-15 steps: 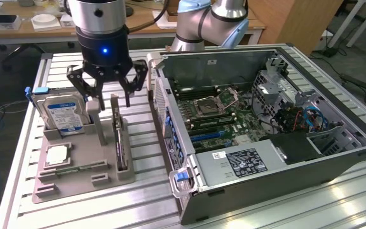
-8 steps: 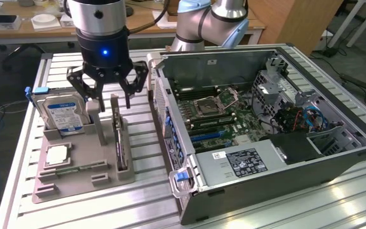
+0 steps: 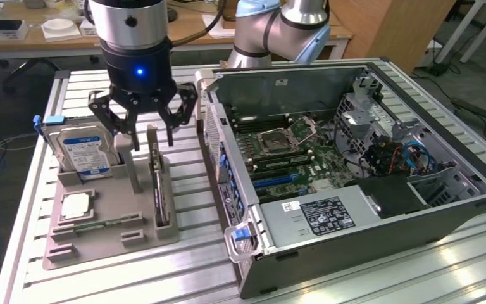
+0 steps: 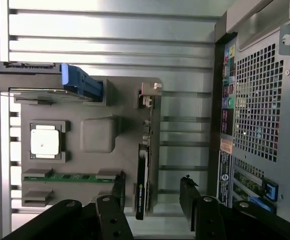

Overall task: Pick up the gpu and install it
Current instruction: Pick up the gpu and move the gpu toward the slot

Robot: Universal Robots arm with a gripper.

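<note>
gpu (image 3: 155, 187): one, upright in tray (image 3: 99, 246); one pincer (image 3: 144, 134) spread wide, empty, just above it.

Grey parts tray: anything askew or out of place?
Nothing stands out. Thin black gpu card on edge in its slot, silver hard drive upright, green memory stick flat in its pocket; gripper above the card, fingers open.
</note>
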